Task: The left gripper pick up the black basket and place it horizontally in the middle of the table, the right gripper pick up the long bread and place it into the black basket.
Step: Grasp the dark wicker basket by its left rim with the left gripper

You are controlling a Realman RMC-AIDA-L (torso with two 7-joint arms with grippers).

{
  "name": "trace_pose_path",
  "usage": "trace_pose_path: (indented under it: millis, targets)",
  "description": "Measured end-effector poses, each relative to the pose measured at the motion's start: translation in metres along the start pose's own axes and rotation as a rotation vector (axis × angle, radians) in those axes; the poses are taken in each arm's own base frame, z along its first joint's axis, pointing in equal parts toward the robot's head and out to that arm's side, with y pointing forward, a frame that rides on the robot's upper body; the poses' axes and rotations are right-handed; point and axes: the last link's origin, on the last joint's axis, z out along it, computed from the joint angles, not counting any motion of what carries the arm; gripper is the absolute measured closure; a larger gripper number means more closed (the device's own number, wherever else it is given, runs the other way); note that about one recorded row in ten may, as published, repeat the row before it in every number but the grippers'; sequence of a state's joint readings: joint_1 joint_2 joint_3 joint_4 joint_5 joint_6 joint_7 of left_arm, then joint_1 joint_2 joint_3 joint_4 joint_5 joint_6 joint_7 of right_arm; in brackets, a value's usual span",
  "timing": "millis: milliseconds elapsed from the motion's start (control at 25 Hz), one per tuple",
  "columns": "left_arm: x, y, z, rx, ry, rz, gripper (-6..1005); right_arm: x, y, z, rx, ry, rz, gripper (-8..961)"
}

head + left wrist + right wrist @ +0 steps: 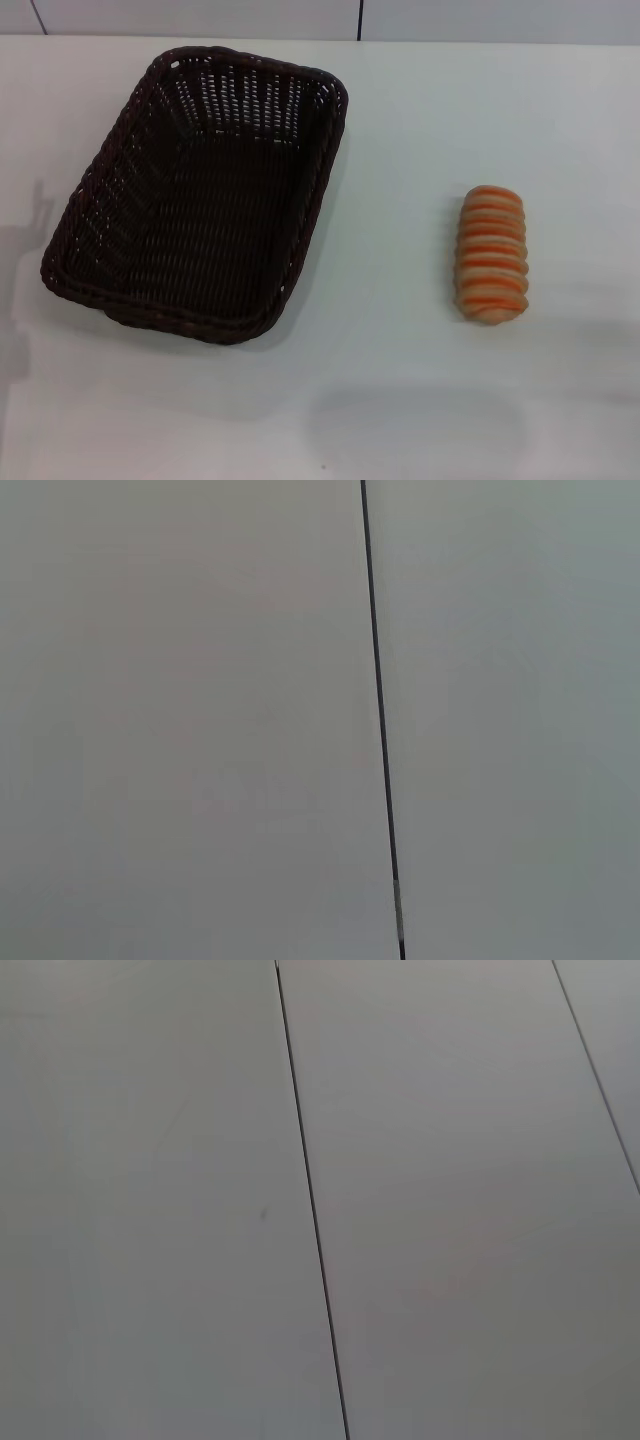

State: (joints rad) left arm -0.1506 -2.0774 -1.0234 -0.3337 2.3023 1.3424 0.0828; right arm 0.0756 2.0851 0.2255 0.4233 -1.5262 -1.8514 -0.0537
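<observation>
The black basket [200,190] lies on the white table [400,400] at the left, empty, its long side running away from me and slightly tilted. The long bread [491,253] lies on the table at the right, well apart from the basket, lengthwise front to back. Neither gripper shows in the head view. The left wrist view and the right wrist view show only pale grey panels with thin dark seams; no fingers, basket or bread appear in them.
A grey wall with dark seams [360,18] runs behind the table's far edge. Faint shadows lie on the table at the far left [25,250] and near the front [420,420].
</observation>
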Motion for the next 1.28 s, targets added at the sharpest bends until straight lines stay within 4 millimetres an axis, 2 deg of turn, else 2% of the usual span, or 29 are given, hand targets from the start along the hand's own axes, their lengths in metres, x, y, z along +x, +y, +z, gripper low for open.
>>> trace_pose_path:
  millis: [480,800,1040,1280]
  targets:
    - [0.002,0.008,0.003,-0.04,0.01,0.004,183,0.001,0.001,0.005,-0.003,-0.002,0.012,171]
    - [0.018,0.024,0.018,-0.074,0.086,-0.056,184,0.003,0.002,0.008,-0.009,0.004,0.03,171]
    - [0.031,0.043,0.043,-0.184,0.072,-0.072,185,0.003,-0.001,0.009,-0.021,0.005,0.069,171]
    - [0.059,0.053,0.082,-0.287,-0.063,-0.071,187,0.003,-0.005,0.007,-0.024,0.004,0.084,171]
